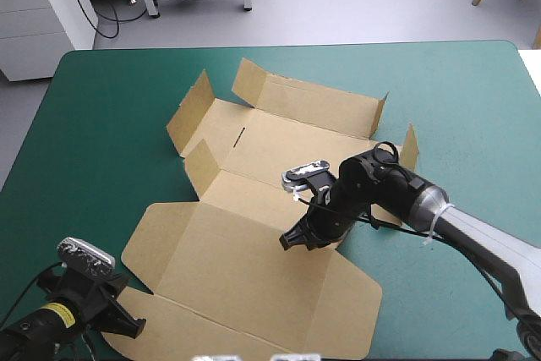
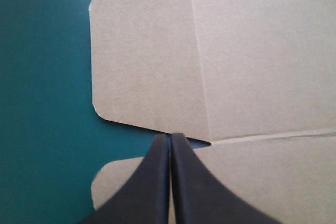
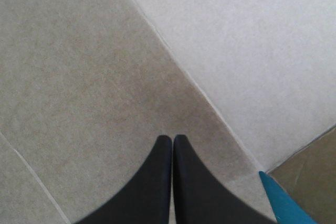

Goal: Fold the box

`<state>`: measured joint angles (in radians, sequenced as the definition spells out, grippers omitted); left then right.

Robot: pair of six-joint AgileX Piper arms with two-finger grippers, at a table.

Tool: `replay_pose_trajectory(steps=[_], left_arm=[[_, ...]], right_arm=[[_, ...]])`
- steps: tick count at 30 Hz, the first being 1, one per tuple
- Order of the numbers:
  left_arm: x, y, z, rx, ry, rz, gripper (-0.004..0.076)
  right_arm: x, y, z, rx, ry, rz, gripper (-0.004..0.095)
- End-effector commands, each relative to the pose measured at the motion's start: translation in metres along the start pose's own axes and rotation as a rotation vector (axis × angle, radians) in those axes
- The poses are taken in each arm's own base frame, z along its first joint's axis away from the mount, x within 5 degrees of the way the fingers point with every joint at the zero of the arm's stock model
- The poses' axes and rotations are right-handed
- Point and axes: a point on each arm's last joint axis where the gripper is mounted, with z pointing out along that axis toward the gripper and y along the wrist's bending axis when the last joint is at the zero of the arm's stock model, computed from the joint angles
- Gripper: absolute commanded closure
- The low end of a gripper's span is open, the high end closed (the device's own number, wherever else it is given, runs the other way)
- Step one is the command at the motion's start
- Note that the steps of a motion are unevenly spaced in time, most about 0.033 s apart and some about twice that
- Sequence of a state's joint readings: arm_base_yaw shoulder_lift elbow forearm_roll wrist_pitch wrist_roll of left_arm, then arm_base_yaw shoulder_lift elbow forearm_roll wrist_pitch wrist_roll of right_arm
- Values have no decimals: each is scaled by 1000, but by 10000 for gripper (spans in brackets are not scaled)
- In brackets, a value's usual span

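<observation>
The brown box [image 1: 245, 268] lies unfolded across the frame's middle, its far flaps raised. The right gripper [image 1: 296, 241], fingers together, points down at its centre panel. The left gripper [image 1: 133, 325], fingers also together, sits at its lower-left flap.

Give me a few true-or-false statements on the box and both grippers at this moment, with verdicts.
1. The near half of the box lies flat on the teal-green cover. True.
2. The right gripper is wide open. False: its fingers meet, shut, with the tip over the middle of the board.
3. The left gripper is shut, at the box's near-left corner. True.
4. The far flaps all lie flat. False: several stand raised.
</observation>
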<state>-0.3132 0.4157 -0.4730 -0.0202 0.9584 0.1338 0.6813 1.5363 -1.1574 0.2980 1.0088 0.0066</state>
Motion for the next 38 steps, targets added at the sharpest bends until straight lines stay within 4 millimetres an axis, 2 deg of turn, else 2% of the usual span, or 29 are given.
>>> replay_pose_trajectory(steps=[1,32,38], left_arm=[[-11,0,-5,5,-72,-13,734],[-11,0,-5,5,-72,-13,734],[-11,0,-5,5,-72,-13,734]], right_arm=[[-4,7,-18,-29,-73,-14,922],[-4,7,-18,-29,-71,-14,922],[1,10,-32,-34,-107,2,922]])
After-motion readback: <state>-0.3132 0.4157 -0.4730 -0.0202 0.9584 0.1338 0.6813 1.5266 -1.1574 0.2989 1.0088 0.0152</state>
